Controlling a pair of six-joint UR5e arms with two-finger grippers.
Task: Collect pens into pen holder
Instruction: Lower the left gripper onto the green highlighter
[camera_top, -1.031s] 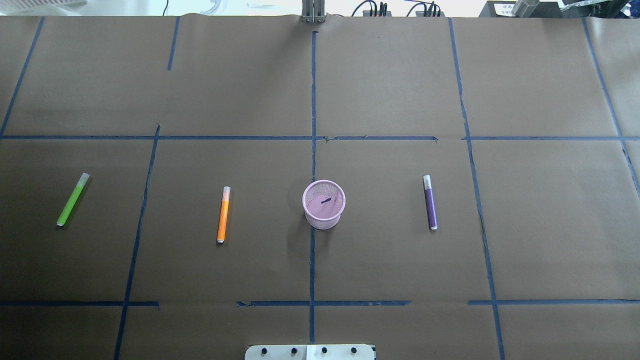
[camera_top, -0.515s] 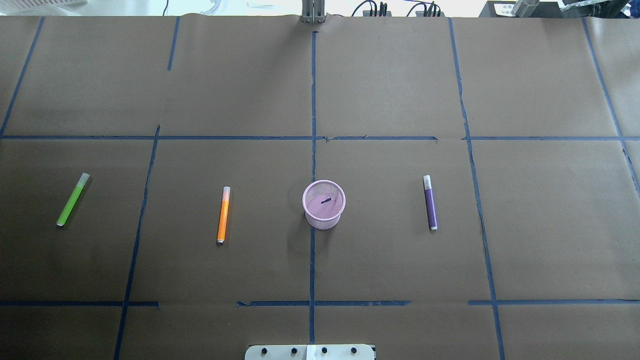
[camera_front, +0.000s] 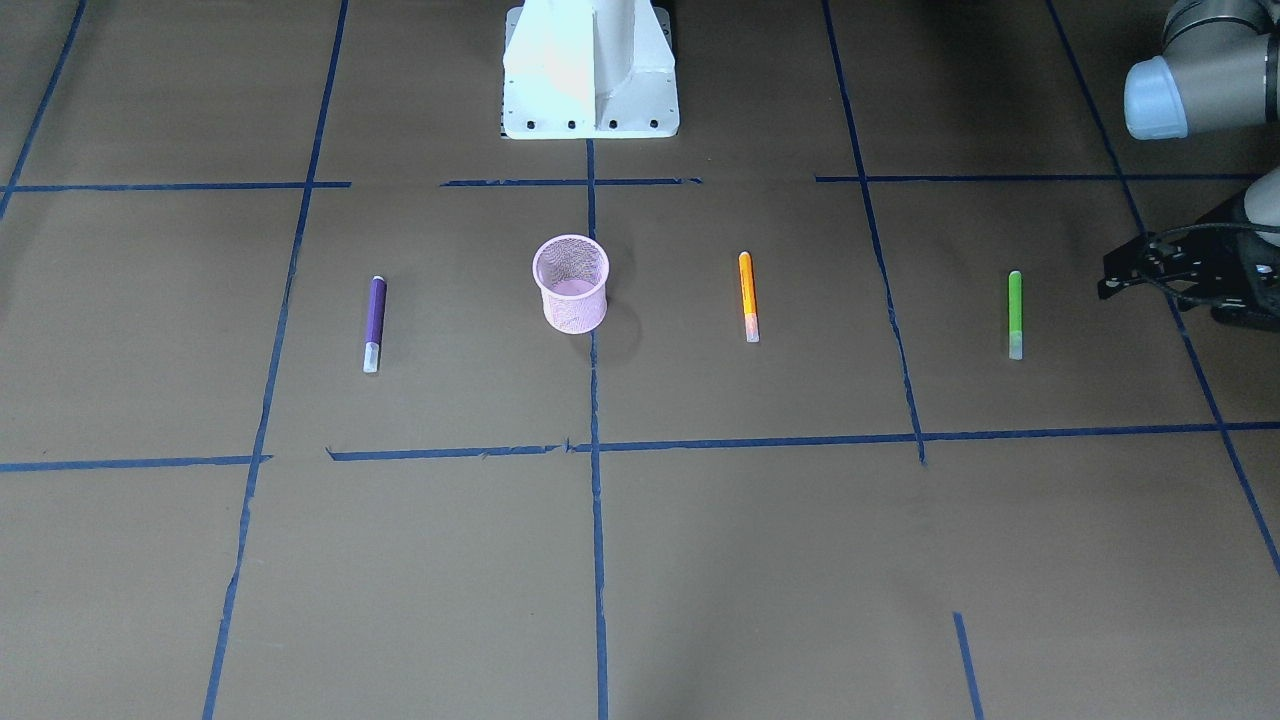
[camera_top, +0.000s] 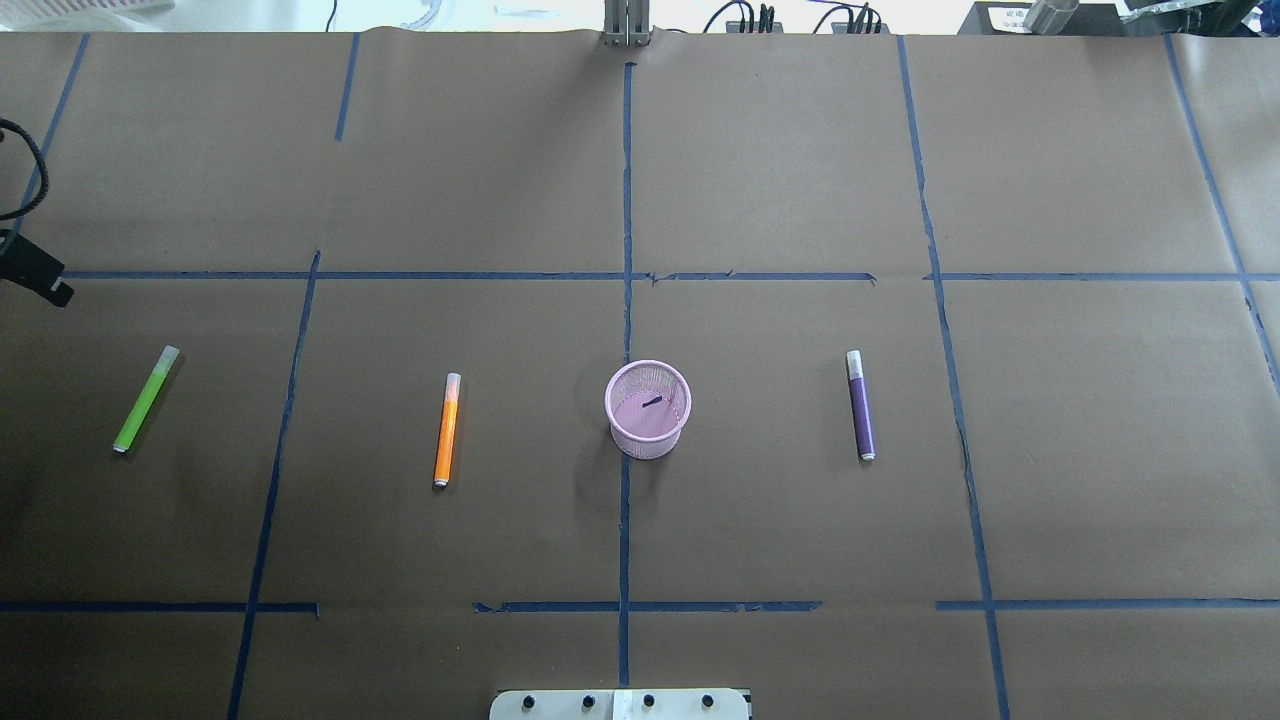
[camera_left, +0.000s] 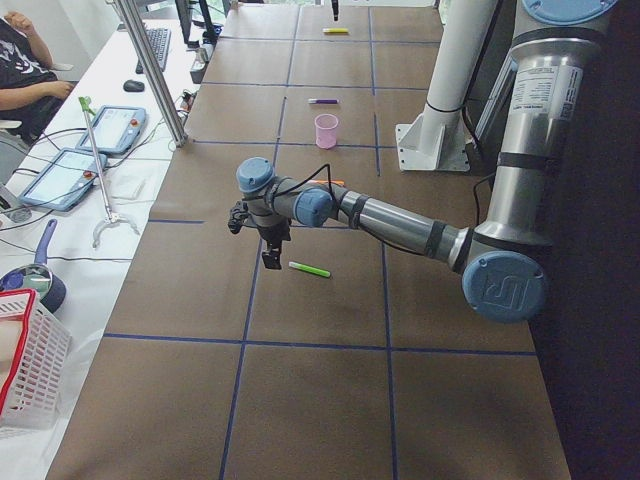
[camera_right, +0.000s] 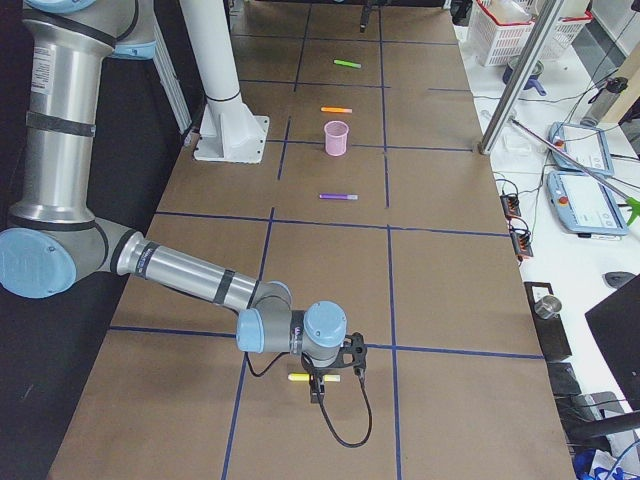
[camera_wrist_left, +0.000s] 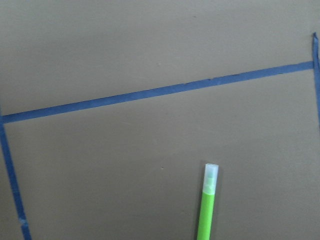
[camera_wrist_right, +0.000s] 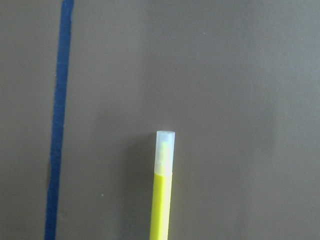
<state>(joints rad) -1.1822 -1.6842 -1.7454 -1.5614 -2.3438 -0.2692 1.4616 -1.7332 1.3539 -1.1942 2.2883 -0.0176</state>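
Overhead we see green pen (camera_top: 146, 398), orange pen (camera_top: 447, 430), pen holder (camera_top: 646, 441), purple pen (camera_top: 860, 405) in a row, only right-side views show a yellow pen (camera_wrist_right: 162, 190) by the right gripper (camera_right: 318, 390), left gripper (camera_left: 270, 260) near green pen, both are spread open.

The left gripper (camera_top: 52, 288) has just come into the overhead view at its left edge, with a black cable (camera_top: 28, 170) looping above it; it's near the green pen (camera_top: 146, 398), clear of it
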